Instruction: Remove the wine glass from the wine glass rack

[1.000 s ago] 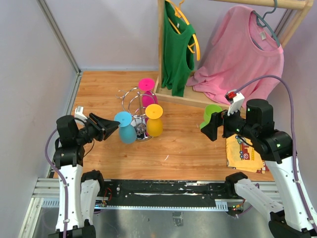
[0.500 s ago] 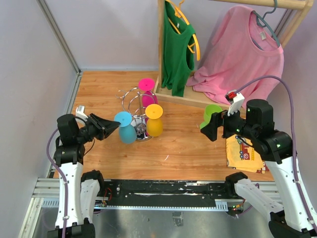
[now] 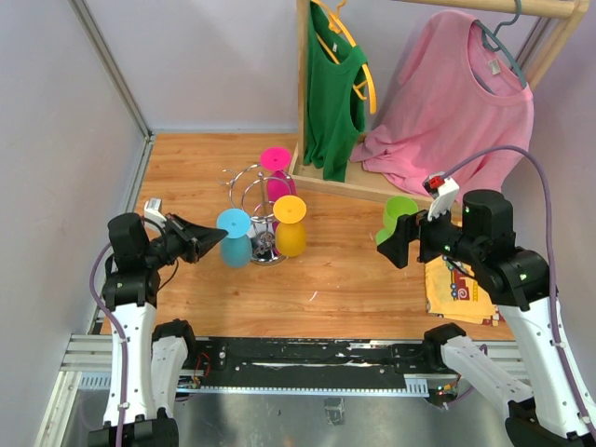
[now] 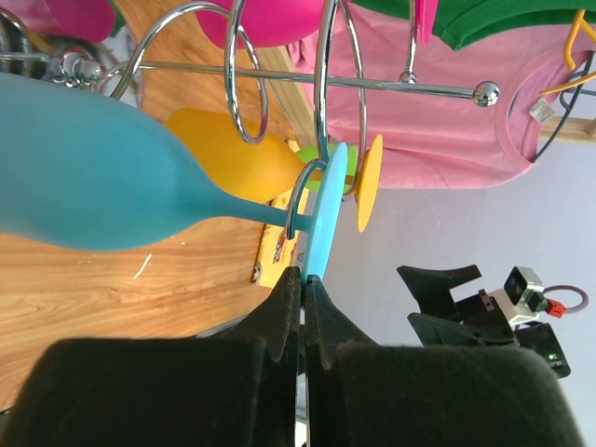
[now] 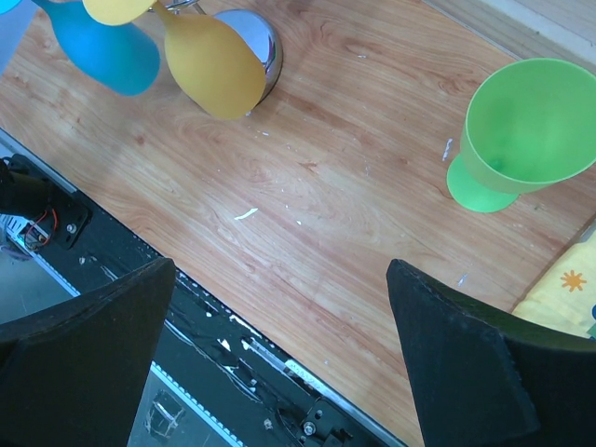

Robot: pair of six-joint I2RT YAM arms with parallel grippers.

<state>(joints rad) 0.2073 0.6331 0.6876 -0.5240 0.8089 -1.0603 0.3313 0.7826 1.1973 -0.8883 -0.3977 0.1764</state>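
Observation:
The silver wire wine glass rack (image 3: 253, 189) stands mid-table, its loops showing in the left wrist view (image 4: 326, 112). A blue wine glass (image 3: 233, 237) hangs bowl-down from a loop, and so do a yellow glass (image 3: 290, 226) and a pink glass (image 3: 277, 166). My left gripper (image 3: 216, 236) is shut on the rim of the blue glass's flat foot (image 4: 321, 219); the stem still sits in the wire hook. My right gripper (image 3: 391, 247) is open and empty, over bare wood near a green glass (image 5: 521, 130).
A wooden clothes rack (image 3: 307, 93) with a green top and a pink shirt (image 3: 447, 102) stands behind. A yellow printed cloth (image 3: 456, 289) lies at the right. The green glass (image 3: 399, 216) stands upright by the right gripper.
The left gripper with the blue glass has shifted slightly; the glass's bowl has swung a little toward the left. The right arm is almost still.

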